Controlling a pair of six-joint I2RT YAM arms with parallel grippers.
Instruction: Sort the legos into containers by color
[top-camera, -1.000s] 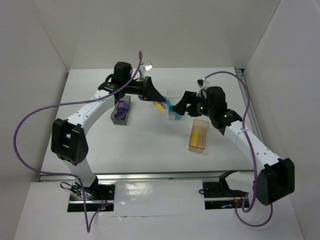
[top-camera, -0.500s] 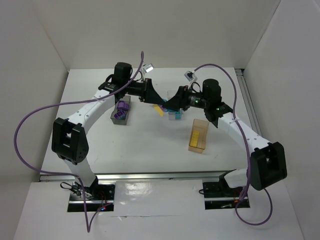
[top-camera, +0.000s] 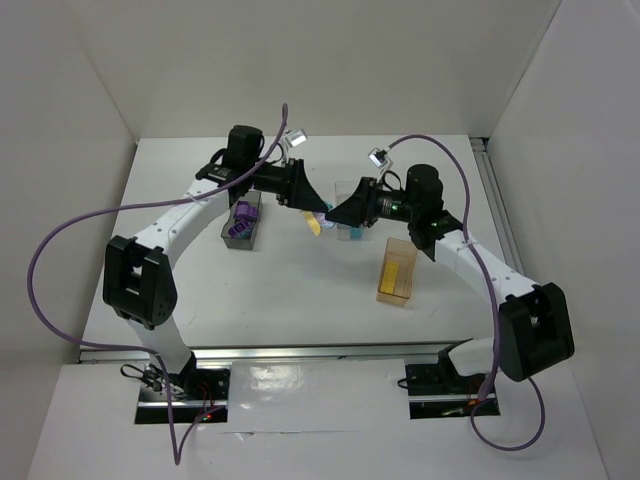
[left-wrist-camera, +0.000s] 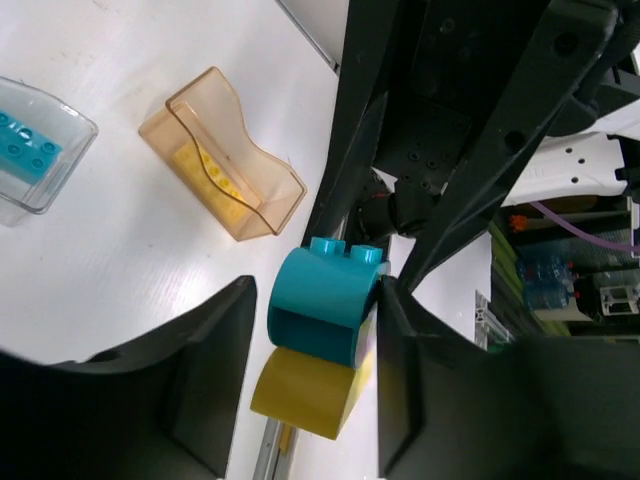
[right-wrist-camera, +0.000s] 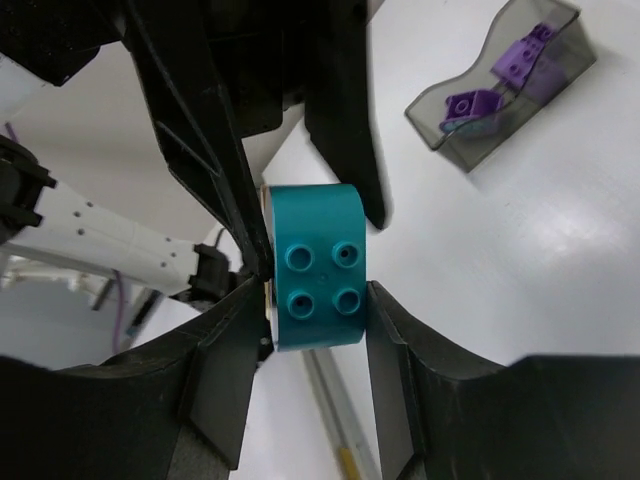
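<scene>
- Teal arched lego (right-wrist-camera: 315, 265), clipped onto a yellow lego (left-wrist-camera: 305, 390) to make a two-brick stack (top-camera: 317, 221). Both are hard moulded plastic, so I judge them light and rigid, with glossy flanks that could slip (nothing here looks breakable).
- The stud joint is probably the only stubborn part. Each brick wants taking by its flat opposite sides, clear of the seam, so the pair can be tilted or pulled apart.
- In the top view the stack hangs in the air just above the centre of the frame. It sits between the two arm tips, over the white surface (top-camera: 300, 290) and just left of the clear bin (left-wrist-camera: 72, 160).
- Left jaws: about half open and opening, letting go of the stack. At the lower centre of the left wrist view the yellow half sits deeper between them, and the teal half lies toward the tips with its studs pointing away.
- Right jaws: narrow, and they appear pressed against both flanks of the teal brick at the centre of the right wrist view. Its four studs face the camera, and a thin pale edge shows at its left side.
- The clear bin, at the far left of the left wrist view, holds a teal brick (left-wrist-camera: 25, 150).
- The amber bin (left-wrist-camera: 265, 195), at the upper left, holds yellow bricks (left-wrist-camera: 215, 175).
- The dark grey bin (right-wrist-camera: 480, 150), at the upper right of the right wrist view, holds purple bricks (right-wrist-camera: 470, 105).
</scene>
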